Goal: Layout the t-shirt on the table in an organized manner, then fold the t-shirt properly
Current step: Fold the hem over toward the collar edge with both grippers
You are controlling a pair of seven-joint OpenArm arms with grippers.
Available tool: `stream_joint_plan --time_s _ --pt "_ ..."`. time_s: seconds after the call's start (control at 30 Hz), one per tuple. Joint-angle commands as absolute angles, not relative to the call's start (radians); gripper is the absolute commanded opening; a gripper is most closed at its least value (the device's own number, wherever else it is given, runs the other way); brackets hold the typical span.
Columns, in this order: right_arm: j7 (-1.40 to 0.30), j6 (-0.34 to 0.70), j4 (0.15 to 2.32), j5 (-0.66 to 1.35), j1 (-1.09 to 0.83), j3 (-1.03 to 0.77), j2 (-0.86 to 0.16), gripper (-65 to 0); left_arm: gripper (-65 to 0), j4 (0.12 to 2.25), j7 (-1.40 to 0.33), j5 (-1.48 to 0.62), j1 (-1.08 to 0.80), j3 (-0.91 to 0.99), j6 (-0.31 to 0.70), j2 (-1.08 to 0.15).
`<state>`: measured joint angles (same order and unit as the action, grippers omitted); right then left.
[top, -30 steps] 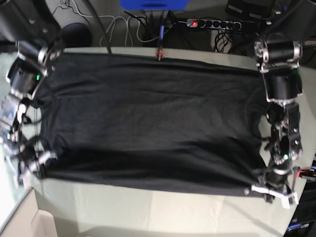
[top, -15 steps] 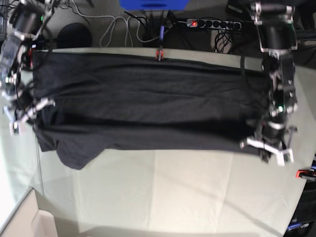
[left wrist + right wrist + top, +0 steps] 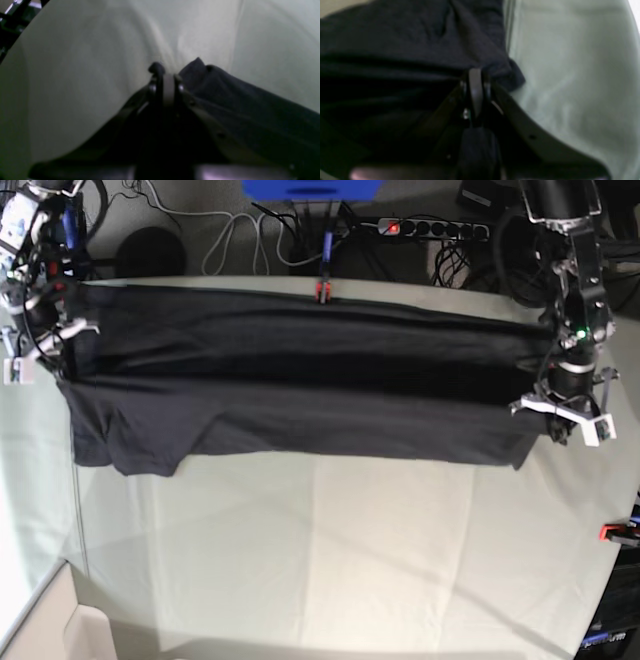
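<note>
- Left wrist view: left gripper [image 3: 165,75] with jaws pressed together, a bunched corner of the t-shirt [image 3: 250,110] pinched at the tips. Dark cloth runs off to lower right. Pale cloth of the table [image 3: 75,75] fills the rest of the frame, with soft creases. Picture is blurred; finer detail cannot be told.
- Right wrist view: right gripper [image 3: 475,77] clamped tight on the t-shirt [image 3: 407,45], a small tuft of fabric poking out just right of the tips. Shirt spreads across upper left, folded over itself with a dark shadowed band beneath. Table [image 3: 570,87] pale green on the right side.
- Base view: t-shirt [image 3: 300,395] stretched in a long band across the far half of the table [image 3: 330,560], doubled over along its length. Far edge lies along the table's back edge, near a red clamp [image 3: 322,288] at mid-back.
- Base view, continued: left gripper [image 3: 562,412] at the shirt's end on the picture's right; right gripper [image 3: 35,348] at the end on the picture's left. Both ends look lifted slightly by the grips. A loose sleeve [image 3: 125,450] hangs out at lower left of the band, lying on the table.
- Near half of the table bare cloth with creases. Power strip [image 3: 430,227] and cables [image 3: 250,235] behind the table.
</note>
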<state>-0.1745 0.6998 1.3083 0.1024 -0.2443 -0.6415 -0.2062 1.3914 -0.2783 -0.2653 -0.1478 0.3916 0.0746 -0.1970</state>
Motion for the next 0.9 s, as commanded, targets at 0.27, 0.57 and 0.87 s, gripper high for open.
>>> stream_joint_plan --time_s 0.27,0.57,0.87 --pt "-0.148 0.698 1.28 0.116 -0.268 -0.647 -0.205 -65.0 -65.0 1.397 -0.251 -0.265 -0.213 0.403 0.07 -0.208" --pt "-0.15 0.698 1.271 0.113 -0.269 -0.639 -0.2 -65.0 -65.0 1.371 -0.251 -0.263 -0.243 0.403 0.07 -0.209" --pt "-0.156 0.698 1.33 0.119 -0.305 -0.65 -0.205 -46.1 -34.5 1.342 -0.249 -0.265 -0.265 0.403 0.07 -0.208"
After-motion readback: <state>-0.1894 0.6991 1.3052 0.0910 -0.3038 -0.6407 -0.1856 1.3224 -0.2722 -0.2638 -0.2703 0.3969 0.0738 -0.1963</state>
